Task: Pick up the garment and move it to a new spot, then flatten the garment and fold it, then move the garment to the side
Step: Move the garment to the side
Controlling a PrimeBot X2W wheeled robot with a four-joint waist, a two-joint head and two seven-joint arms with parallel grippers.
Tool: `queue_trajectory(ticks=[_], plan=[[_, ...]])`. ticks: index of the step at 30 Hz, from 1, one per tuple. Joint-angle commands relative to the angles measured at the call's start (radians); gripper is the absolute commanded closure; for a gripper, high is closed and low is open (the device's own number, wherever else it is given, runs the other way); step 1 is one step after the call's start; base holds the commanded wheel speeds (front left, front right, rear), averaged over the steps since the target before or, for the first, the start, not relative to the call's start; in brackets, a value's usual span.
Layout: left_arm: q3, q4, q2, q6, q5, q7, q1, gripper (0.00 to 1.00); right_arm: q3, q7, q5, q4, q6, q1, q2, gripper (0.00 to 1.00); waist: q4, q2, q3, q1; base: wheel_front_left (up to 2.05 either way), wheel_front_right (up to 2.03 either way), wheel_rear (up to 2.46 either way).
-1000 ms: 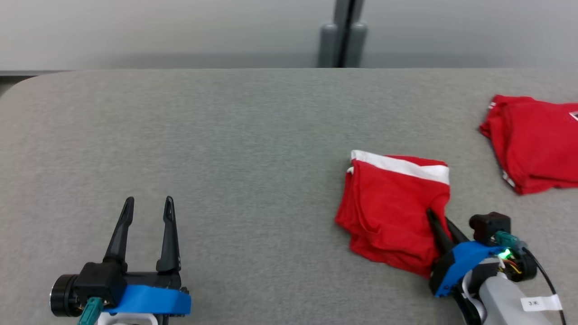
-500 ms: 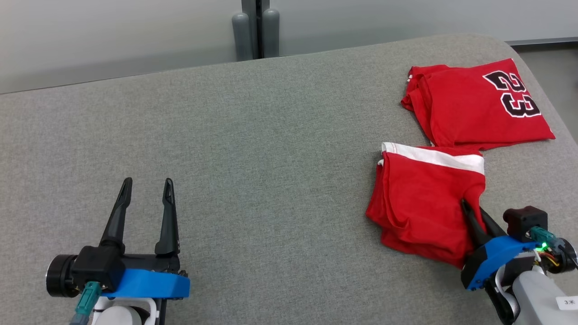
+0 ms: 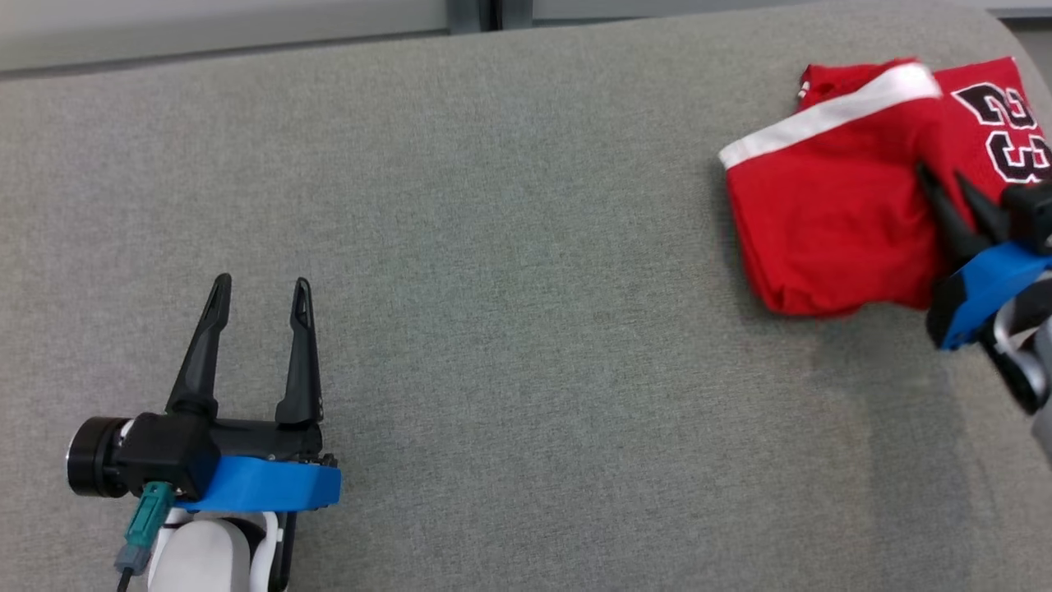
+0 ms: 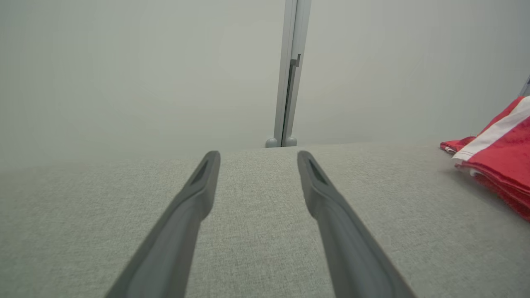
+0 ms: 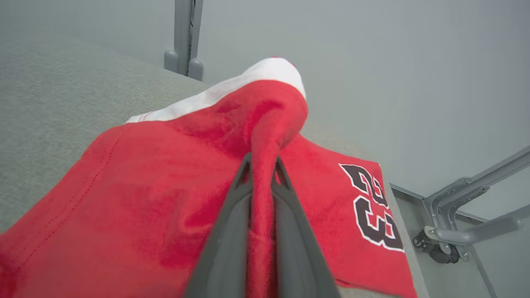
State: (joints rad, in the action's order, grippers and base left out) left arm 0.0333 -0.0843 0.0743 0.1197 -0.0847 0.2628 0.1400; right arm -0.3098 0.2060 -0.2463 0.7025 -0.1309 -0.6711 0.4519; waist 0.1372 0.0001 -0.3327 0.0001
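The folded red garment (image 3: 822, 214) with a white band lies at the table's far right, lifted along one side. My right gripper (image 3: 943, 174) is shut on its right part. In the right wrist view the fingers (image 5: 232, 231) of my right gripper (image 5: 263, 162) pinch a raised ridge of the red garment (image 5: 165, 186). The garment overlaps a second red garment printed with "23" (image 3: 1007, 123). My left gripper (image 3: 260, 285) is at the lower left of the table, open and holding nothing. In its own view, my left gripper (image 4: 257, 157) points at bare table, with the garment (image 4: 501, 149) far to the right.
The grey fabric-covered table (image 3: 493, 247) stretches wide between the two grippers. Its rounded far right corner lies just beyond the "23" garment (image 5: 364, 198). A grey metal frame (image 5: 468, 207) stands off the table's edge there. A grey post (image 4: 285, 103) rises behind the table.
The head camera has swung and tilted down. My right gripper, still shut on the garment, has carried it farther away, onto the "23" garment. The left gripper has shifted a short way over the table.
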Motion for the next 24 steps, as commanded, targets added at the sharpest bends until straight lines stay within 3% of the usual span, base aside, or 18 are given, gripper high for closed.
queue_trajectory(ticks=[1, 9, 15, 18, 24], plan=[[-0.002, 0.011, 0.009, 0.004, 0.009, 0.002, 0.024, 0.00, -0.012, -0.009, -0.004, 0.005, 0.000, -0.056, 0.049, 1.00, -0.028, -0.0001, -0.049, -0.0001, 0.00, 0.00, 0.00], [0.005, 0.047, 0.030, 0.005, 0.024, 0.002, 0.088, 0.00, -0.110, -0.067, -0.087, 0.064, 0.000, -0.229, 0.278, 1.00, -0.027, -0.0001, -0.177, -0.0001, 0.00, 0.00, 0.00], [0.017, 0.088, 0.040, 0.005, 0.032, 0.002, 0.128, 0.00, -0.177, -0.082, -0.151, 0.109, 0.000, -0.315, 0.392, 1.00, -0.025, -0.0001, -0.241, -0.0001, 0.00, 0.00, 0.00], [0.020, 0.110, 0.045, 0.003, 0.036, 0.002, 0.139, 0.00, -0.196, -0.088, -0.170, 0.137, 0.000, -0.354, 0.410, 1.00, -0.022, -0.0001, -0.264, -0.0001, 0.00, 0.00, 0.00], [0.018, 0.138, 0.052, -0.007, 0.037, 0.002, 0.131, 0.00, -0.200, -0.114, -0.187, 0.229, 0.000, -0.409, 0.377, 1.00, -0.014, -0.0001, -0.285, -0.0001, 0.00, 0.00, 0.00]])
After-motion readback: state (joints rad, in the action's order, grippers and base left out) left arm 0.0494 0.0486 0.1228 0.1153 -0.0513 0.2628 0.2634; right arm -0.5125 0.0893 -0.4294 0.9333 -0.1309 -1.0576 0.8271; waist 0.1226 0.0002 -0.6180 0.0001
